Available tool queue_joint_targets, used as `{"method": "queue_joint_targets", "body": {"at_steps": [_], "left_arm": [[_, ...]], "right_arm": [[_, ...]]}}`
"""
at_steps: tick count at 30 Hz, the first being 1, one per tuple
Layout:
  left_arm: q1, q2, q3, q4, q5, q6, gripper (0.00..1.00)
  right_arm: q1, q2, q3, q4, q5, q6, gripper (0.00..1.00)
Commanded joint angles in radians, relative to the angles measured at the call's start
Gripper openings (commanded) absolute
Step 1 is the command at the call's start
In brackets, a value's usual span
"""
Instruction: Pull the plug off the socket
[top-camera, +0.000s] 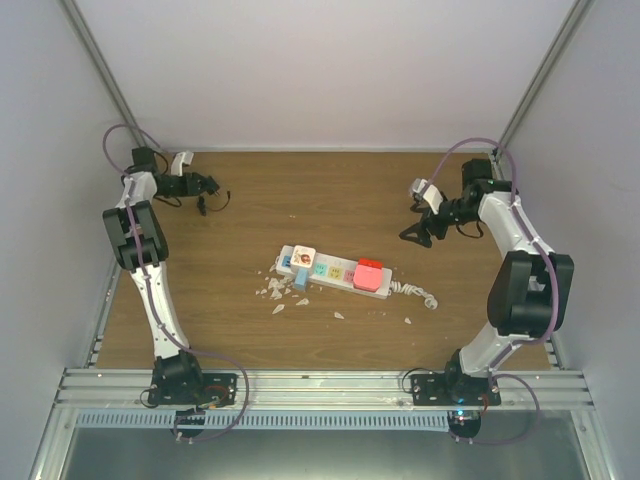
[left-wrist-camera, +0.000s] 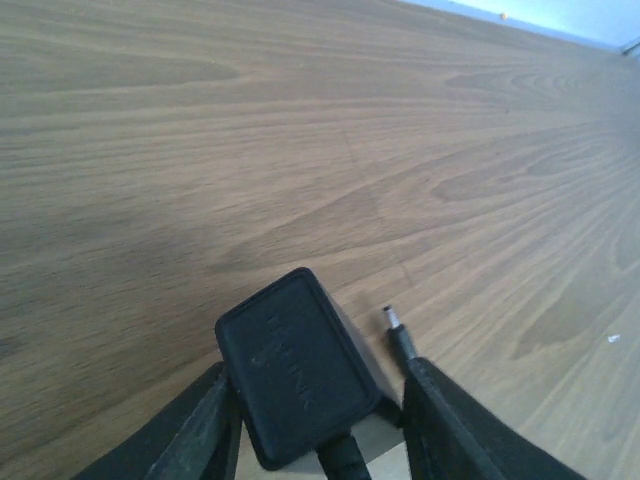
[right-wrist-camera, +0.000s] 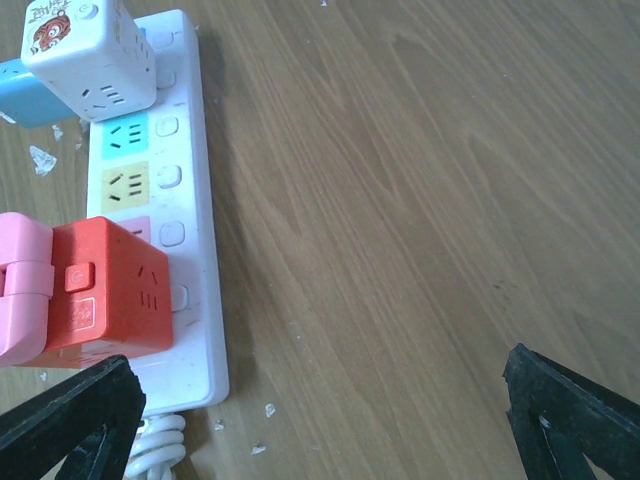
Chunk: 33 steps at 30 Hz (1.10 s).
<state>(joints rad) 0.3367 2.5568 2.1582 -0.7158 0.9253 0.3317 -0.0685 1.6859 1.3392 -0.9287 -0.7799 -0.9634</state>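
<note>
The socket (top-camera: 335, 272), a long white strip with pastel squares, lies mid-table, and its face (right-wrist-camera: 190, 200) also shows in the right wrist view. A black plug (left-wrist-camera: 295, 365) with a thin cable and barrel tip (left-wrist-camera: 392, 320) lies on the wood at the far left, away from the socket. My left gripper (left-wrist-camera: 318, 385) straddles it. The left finger (left-wrist-camera: 205, 430) sits against its side, and the right finger (left-wrist-camera: 440, 420) is right at its other side. My right gripper (top-camera: 415, 235) hovers wide open and empty to the right of the strip (right-wrist-camera: 318, 370).
A white cube adapter (right-wrist-camera: 90, 55), a blue plug (right-wrist-camera: 35, 90), a red cube (right-wrist-camera: 110, 290) and a pink block (right-wrist-camera: 22, 290) sit on the strip. Its coiled white cord (top-camera: 415, 293) trails right. White fragments (top-camera: 275, 292) litter the wood near the strip's left end.
</note>
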Motion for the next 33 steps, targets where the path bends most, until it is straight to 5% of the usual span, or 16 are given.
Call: {"method": "queue_joint_targets", "body": {"at_steps": [1, 12, 24, 33], "left_arm": [[0.005, 0.021, 0.042, 0.057, -0.073, -0.034, 0.47], [0.004, -0.175, -0.036, 0.097, -0.243, 0.005, 0.8], [-0.024, -0.597, -0.423, 0.123, -0.279, 0.14, 0.89], [-0.067, -0.949, -0.7, 0.078, -0.271, 0.359, 0.99]], "right_arm": [[-0.01, 0.018, 0.045, -0.023, 0.019, 0.01, 1.0], [0.022, 0.035, 0.095, 0.065, -0.027, 0.071, 1.0], [0.175, -0.028, 0.012, 0.187, -0.043, 0.067, 0.99], [0.186, -0.142, -0.015, 0.416, 0.094, 0.132, 1.0]]}}
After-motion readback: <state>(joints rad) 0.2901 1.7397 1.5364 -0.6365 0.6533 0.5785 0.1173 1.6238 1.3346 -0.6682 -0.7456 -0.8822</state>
